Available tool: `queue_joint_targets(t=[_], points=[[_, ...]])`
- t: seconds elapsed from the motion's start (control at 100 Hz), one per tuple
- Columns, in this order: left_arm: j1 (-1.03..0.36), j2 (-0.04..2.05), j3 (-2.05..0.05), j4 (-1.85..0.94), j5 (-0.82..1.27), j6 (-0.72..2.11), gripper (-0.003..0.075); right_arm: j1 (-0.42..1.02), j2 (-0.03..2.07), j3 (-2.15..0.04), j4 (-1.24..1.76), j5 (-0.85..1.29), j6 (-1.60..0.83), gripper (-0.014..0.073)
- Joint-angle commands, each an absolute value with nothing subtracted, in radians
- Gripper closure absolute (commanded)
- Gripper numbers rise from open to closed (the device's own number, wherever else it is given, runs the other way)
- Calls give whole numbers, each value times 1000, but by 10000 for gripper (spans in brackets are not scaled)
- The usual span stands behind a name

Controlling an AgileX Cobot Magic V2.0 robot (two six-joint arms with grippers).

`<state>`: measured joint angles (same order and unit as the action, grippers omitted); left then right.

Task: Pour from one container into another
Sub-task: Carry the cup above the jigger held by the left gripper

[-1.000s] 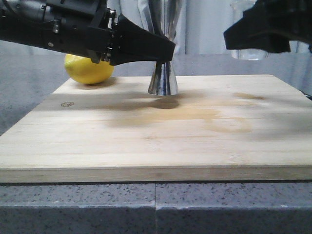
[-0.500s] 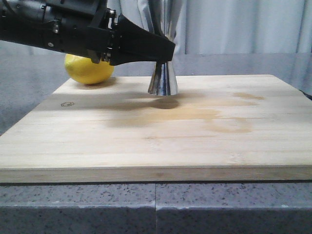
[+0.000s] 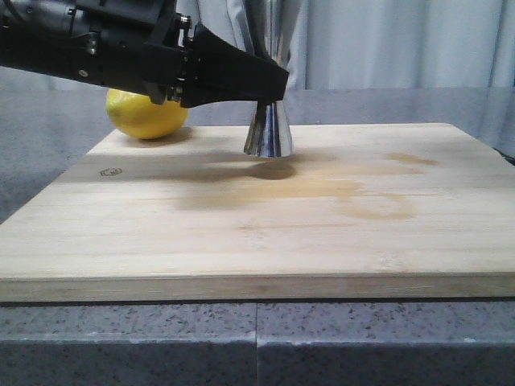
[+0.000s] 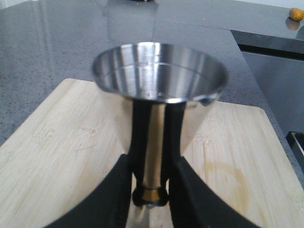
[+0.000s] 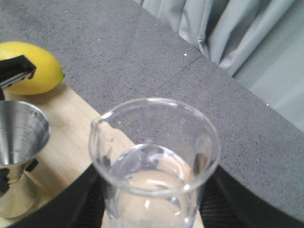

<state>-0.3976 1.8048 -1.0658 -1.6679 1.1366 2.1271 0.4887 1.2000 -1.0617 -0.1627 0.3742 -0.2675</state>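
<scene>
The left gripper (image 4: 151, 187) was clamped on the gold-banded waist of the polished steel jigger (image 3: 269, 133) — hourglass-shaped, upright on the pale wooden board (image 3: 265, 233). The right gripper (image 5: 152, 209) clasped the clear glass beaker (image 5: 154, 161) — cylindrical, lipped — beside the jigger. A yellow lemon (image 3: 146, 114) lay beyond.

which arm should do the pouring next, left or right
Right. Its gripper holds the beaker above the jigger, while the left gripper is clamped on the jigger's waist, steadying it on the board.
</scene>
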Motion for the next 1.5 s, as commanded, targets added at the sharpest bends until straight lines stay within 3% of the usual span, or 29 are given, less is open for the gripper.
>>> queue_joint_targets(t=[0.0, 1.49], points=[[-398, 1751, -1094, -1735, 1204, 2129, 564, 508, 1199, -1126, -177, 341, -318, 344], [-398, 1751, -1094, -1735, 1204, 2129, 564, 579, 1296, -1218, -226, 475, -632, 344]])
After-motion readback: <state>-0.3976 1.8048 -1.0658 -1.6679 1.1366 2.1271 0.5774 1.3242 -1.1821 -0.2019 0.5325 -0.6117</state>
